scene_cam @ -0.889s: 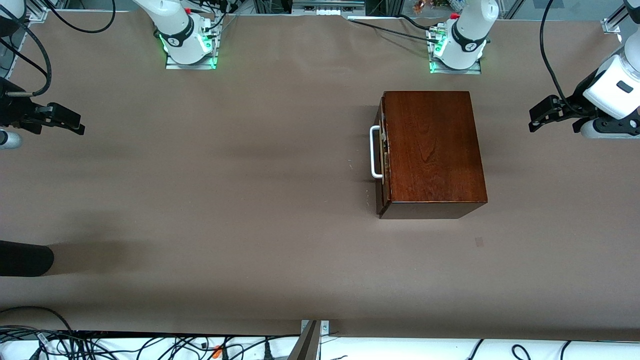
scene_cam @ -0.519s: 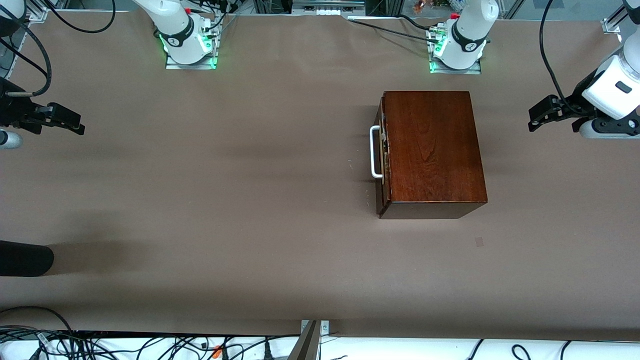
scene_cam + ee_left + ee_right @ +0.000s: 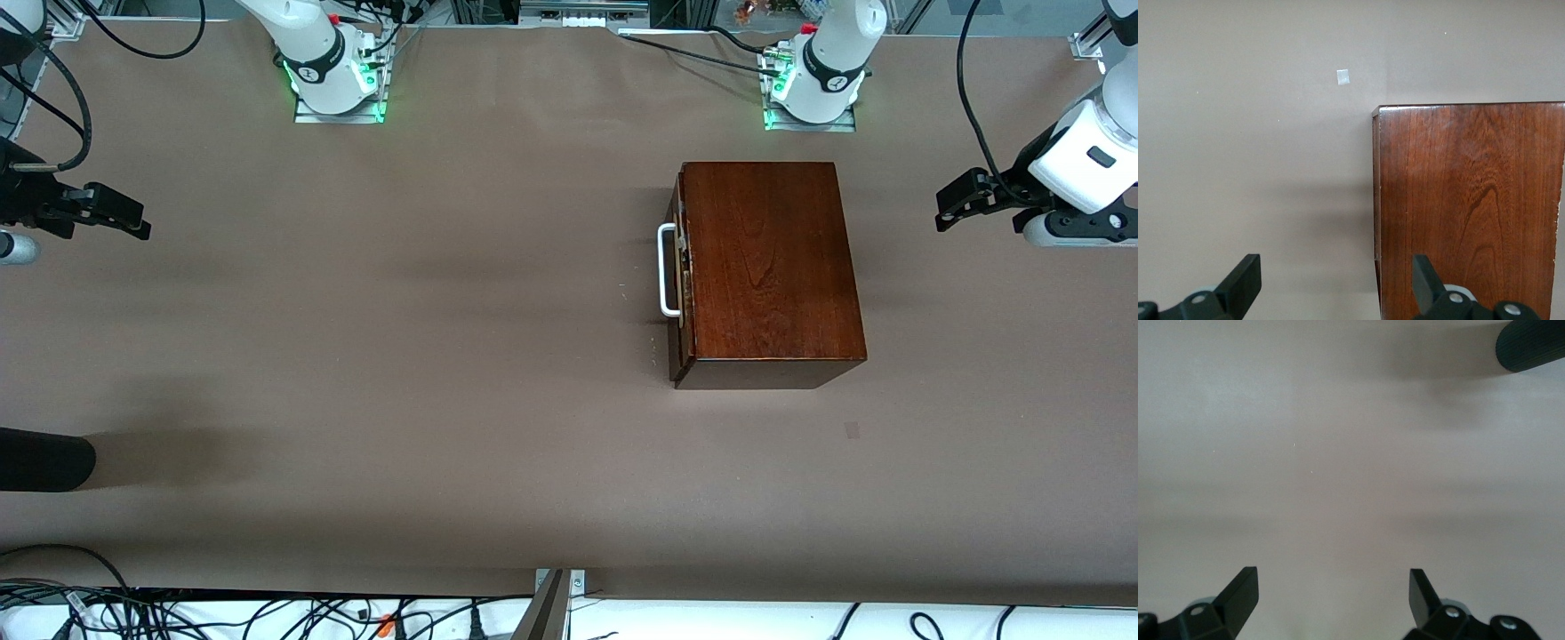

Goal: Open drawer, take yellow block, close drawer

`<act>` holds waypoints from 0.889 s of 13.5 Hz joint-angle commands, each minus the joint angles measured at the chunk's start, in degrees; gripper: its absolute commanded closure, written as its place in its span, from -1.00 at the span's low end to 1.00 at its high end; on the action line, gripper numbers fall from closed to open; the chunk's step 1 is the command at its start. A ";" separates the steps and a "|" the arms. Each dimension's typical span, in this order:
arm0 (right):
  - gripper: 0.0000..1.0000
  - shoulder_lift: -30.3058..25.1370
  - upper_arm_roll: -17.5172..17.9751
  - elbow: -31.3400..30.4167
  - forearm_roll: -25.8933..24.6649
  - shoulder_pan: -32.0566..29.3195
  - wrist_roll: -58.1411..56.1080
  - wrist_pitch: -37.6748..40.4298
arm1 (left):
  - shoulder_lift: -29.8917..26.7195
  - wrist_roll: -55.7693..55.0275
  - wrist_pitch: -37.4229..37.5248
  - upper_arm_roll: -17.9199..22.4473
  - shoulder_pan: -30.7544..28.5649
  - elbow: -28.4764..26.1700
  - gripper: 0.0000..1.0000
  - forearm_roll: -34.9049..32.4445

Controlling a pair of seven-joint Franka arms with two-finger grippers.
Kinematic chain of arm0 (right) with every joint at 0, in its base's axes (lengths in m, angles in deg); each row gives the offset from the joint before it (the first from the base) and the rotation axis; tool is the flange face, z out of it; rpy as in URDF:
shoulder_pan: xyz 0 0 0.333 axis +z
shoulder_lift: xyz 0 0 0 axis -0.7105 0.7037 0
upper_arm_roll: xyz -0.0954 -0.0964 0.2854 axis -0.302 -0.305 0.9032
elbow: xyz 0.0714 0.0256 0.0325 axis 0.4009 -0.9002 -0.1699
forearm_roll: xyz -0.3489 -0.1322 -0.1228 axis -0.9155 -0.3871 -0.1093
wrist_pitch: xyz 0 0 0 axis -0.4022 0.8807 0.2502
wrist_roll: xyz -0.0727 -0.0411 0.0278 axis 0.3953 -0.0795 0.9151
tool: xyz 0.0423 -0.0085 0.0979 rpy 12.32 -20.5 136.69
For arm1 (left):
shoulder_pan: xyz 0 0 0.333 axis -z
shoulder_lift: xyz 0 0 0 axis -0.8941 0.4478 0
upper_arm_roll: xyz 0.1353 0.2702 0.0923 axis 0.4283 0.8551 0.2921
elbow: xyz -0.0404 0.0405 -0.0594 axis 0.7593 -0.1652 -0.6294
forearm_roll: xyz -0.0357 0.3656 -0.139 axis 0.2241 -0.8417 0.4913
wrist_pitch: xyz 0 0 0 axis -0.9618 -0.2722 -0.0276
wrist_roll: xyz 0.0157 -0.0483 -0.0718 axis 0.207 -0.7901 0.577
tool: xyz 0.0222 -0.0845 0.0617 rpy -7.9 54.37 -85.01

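The drawer [image 3: 681, 283] sat pushed almost fully into a glossy mahogany-coloured box [image 3: 769, 262], with only a thin sliver of its edge showing. Its white U-shaped bar handle [image 3: 665, 270] stuck out from the box's front face, which pointed toward the right arm's end of the table [image 3: 400, 356]. The box stood on the table near the left arm's base [image 3: 811, 89], well toward the left arm's end. The yellow block could not be seen in any view.

The left gripper [image 3: 956, 203] hung over the bare table at the left arm's end, apart from the box. In the left wrist view its jaws were spread wide and held nothing [image 3: 1336, 283], with the box's top [image 3: 1471, 207] below one finger and a small pale square mark [image 3: 1343, 77] on the table beside the box.

The right gripper [image 3: 124, 216] hung over the bare table at the right arm's end, well apart from the box. In the right wrist view its jaws also stood spread and empty [image 3: 1333, 595] above plain brown table. A dark rounded object [image 3: 44, 459] lay at that end of the table, nearer the front camera.
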 commanded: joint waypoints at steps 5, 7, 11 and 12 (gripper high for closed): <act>-1.00 -0.79 0.47 -0.81 0.09 -0.69 -0.57 -0.42 | 0.50 0.71 3.70 -0.44 0.45 0.27 -1.00 -1.03; -1.00 -0.79 0.47 -0.81 0.09 -0.69 -0.65 -0.42 | 1.20 0.80 5.70 -0.27 0.19 0.27 -1.00 -1.12; -1.00 -0.71 0.47 -0.81 0.09 -0.69 -0.65 -0.42 | 1.20 0.98 6.33 -0.36 -0.16 0.27 -1.00 -1.12; -1.00 -0.71 0.47 -0.81 0.09 -0.69 -0.57 -0.42 | 1.29 0.98 6.07 -0.36 0.19 0.27 -1.00 -1.03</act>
